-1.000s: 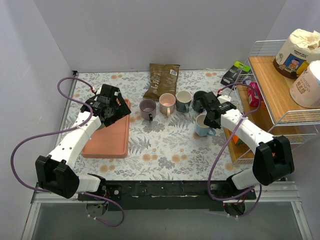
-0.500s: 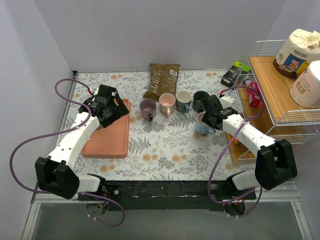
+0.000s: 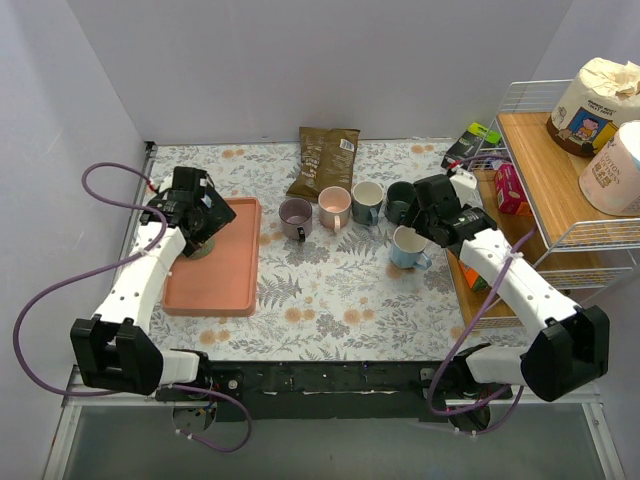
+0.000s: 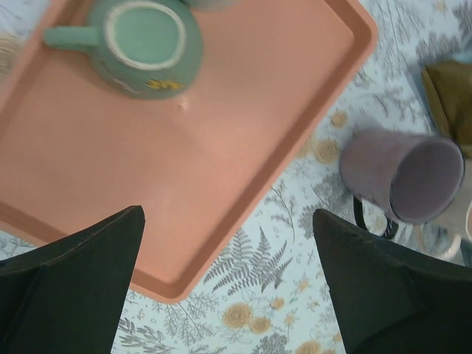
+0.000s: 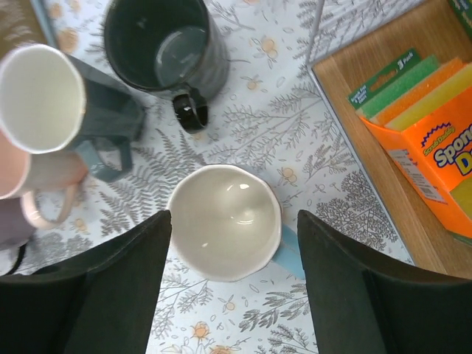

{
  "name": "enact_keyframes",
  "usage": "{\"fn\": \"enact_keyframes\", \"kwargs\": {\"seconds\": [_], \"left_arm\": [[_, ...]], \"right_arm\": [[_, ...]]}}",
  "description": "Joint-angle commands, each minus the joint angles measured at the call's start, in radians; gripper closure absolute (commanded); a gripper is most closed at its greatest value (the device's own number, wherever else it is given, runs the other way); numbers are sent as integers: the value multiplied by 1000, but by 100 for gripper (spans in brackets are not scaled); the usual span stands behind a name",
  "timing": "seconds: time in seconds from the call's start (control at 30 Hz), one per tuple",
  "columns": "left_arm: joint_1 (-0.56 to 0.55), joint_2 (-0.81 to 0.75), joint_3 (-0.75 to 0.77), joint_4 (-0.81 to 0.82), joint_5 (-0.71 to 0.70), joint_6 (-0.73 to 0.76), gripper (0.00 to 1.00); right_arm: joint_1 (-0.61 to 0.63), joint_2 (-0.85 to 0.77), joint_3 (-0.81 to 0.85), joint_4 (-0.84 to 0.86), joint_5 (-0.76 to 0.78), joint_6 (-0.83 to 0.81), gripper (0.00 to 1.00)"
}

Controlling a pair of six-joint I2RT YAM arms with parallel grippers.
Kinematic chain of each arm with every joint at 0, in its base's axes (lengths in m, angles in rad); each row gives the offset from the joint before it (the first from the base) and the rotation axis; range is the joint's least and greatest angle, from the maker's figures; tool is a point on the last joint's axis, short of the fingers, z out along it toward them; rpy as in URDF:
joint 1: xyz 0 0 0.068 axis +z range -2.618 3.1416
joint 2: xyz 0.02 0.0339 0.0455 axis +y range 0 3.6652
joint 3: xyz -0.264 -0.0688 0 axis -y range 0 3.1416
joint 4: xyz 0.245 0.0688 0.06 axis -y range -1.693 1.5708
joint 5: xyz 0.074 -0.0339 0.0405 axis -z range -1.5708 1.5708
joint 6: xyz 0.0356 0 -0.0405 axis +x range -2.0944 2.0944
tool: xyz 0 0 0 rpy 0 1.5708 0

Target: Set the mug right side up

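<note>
A green mug (image 4: 147, 44) stands on the salmon tray (image 4: 236, 140) with its flat, pale-ringed base facing up and its handle pointing left. In the top view this mug (image 3: 199, 249) is mostly hidden under my left gripper (image 3: 193, 214). The left gripper (image 4: 227, 215) hovers open over the tray, apart from the mug, with nothing between its fingers. My right gripper (image 5: 234, 218) is open above a light blue mug (image 5: 225, 221), which stands upright on the table with a white inside. The fingers flank it without touching.
A row of mugs stands at mid-table: purple (image 3: 295, 215), pink (image 3: 333, 207), slate with a white inside (image 3: 367, 201), dark green (image 3: 401, 200). A brown bag (image 3: 325, 160) lies behind them. A wire shelf (image 3: 540, 190) with a sponge box (image 5: 435, 147) borders the right side.
The right gripper has opened, let go of the light blue mug and drawn back above it. The left gripper opened wider and moved left toward the tray's far-left side.
</note>
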Motion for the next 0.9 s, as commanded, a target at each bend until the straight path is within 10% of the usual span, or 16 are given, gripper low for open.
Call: {"fn": "enact_keyframes", "kwargs": {"seconds": [0.0, 0.27, 0.87], "left_arm": [[140, -16, -36, 14, -34, -15, 2], [512, -4, -168, 120, 156, -146, 2], [555, 191, -174, 267, 228, -548, 33]], "right_arm": [[-6, -76, 83, 11, -28, -72, 21], [-6, -68, 198, -14, -131, -144, 20], [-39, -114, 143, 26, -199, -175, 22]]}}
